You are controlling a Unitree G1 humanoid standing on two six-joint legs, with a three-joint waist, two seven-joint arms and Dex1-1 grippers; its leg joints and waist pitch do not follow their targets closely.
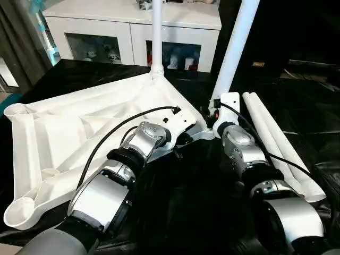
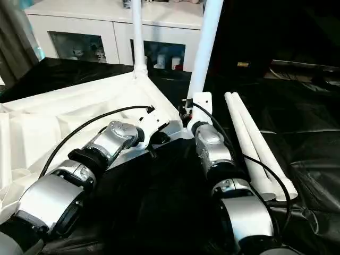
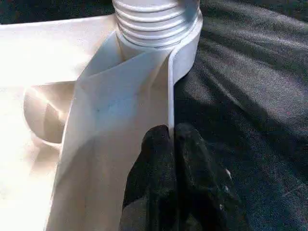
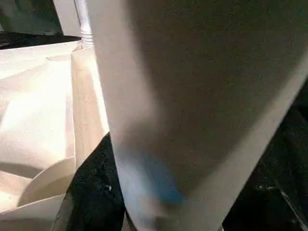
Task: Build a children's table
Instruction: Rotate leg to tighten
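Observation:
The white table top (image 1: 69, 133) lies upside down on the black sheet. One white leg (image 1: 157, 42) stands upright in its far corner socket. A second leg (image 1: 236, 48) leans slightly at the near right corner, and its threaded end (image 3: 154, 19) sits in that socket. My right gripper (image 1: 217, 109) is shut on the lower part of this leg (image 4: 192, 96). My left gripper (image 3: 171, 137) is shut on the top's thin rim (image 3: 169, 86) just beside that corner. Two loose legs (image 1: 279, 146) lie side by side on the sheet to the right.
A white cabinet (image 1: 106, 32) with glass doors stands behind the black-sheeted table (image 1: 191, 212). Black cables run along both forearms. Open corner sockets (image 1: 18, 212) show at the top's near left edge.

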